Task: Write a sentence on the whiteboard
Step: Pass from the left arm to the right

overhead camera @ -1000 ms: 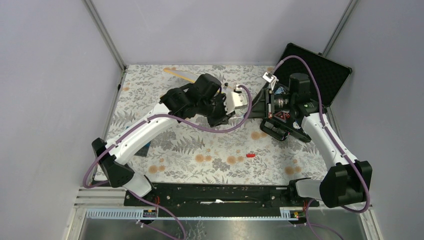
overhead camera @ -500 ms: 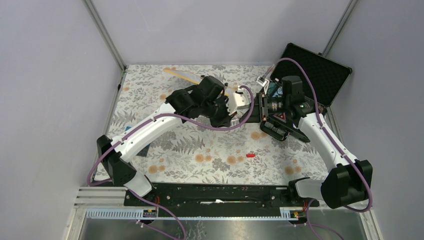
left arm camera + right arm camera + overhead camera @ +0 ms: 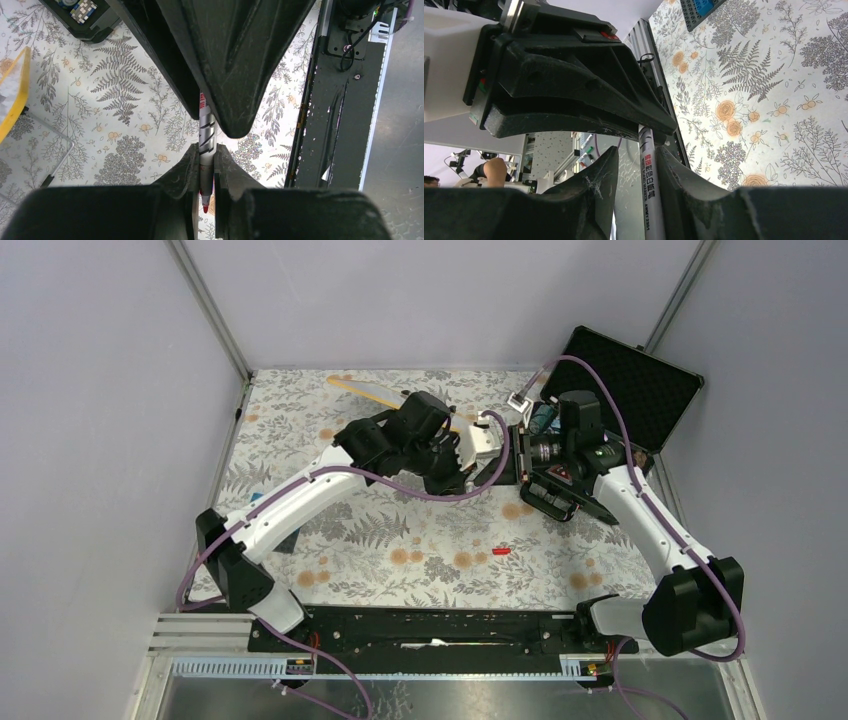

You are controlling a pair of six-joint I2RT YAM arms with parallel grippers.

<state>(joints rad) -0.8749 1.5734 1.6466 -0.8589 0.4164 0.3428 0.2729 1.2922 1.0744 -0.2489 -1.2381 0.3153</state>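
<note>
Both grippers, left gripper [image 3: 204, 165] and right gripper [image 3: 638, 165], meet mid-table, left jaws clamped on one marker [image 3: 206, 131], right jaws still closing around it. Whiteboard [image 3: 375, 392] lies far-left, mostly hidden; writing unreadable.

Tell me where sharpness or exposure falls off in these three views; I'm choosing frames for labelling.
Top external: even light, sharp, soft shadows on the table. Left wrist: the gripper fingers loom dark and slightly soft up close, and the marker print is not legible. Right wrist: the room beyond the table edge is bright and washed out; the floral cloth is crisp.
</note>
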